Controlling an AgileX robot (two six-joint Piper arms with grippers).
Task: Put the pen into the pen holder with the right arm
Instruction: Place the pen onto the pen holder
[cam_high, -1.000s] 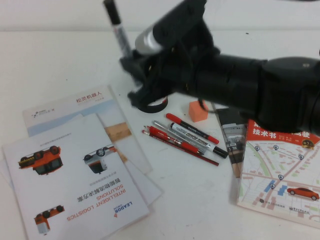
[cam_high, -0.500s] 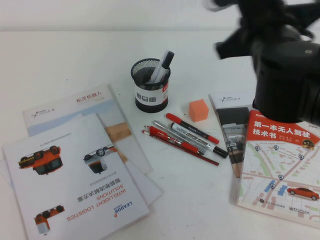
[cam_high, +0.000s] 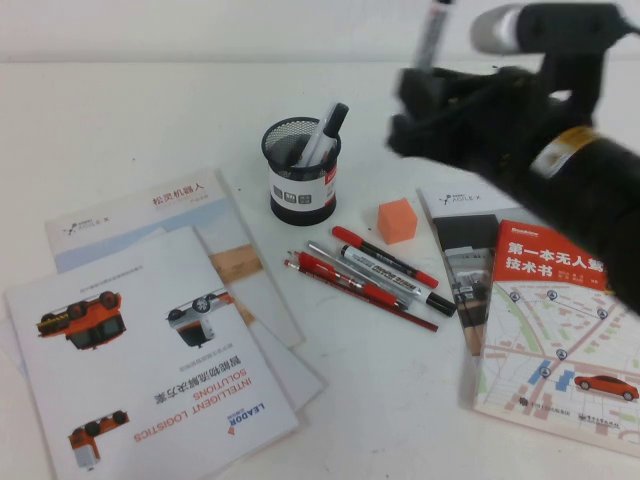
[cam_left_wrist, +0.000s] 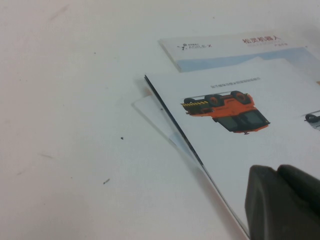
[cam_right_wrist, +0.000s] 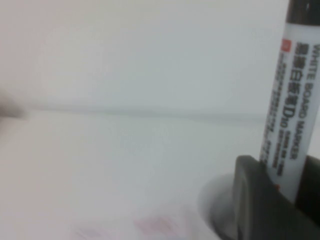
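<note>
Half a second ago your right arm was pulled back to the far right corner with nothing visible in its grip; now it reaches out again, carrying a whiteboard marker (cam_high: 437, 32) upright above the counter (cam_high: 120, 110), up and to the right of the pen holder (cam_high: 301, 170). The right pincer (cam_high: 432, 92) is clamped on the marker's lower barrel, seen close in the right wrist view as a white printed barrel (cam_right_wrist: 285, 110) between dark jaws.

The holder is a round black wire-mesh cup with a white label, standing upright near the counter's middle. One marker (cam_high: 322, 133) already leans in it, tip toward the right rim.

To do this step well, bring the marker over the open left part of the cup, keep it near vertical, lower it until the end is below the rim, and only then release. The mesh cup looks light, so a sideways knock could likely tip it.

Loose pens (cam_high: 375, 275), an orange foam cube (cam_high: 397, 220) and glossy booklets (cam_high: 150, 340) lie nearby.

The left pincer (cam_left_wrist: 280, 202) rests in front of the left booklets; I cannot tell its state.
</note>
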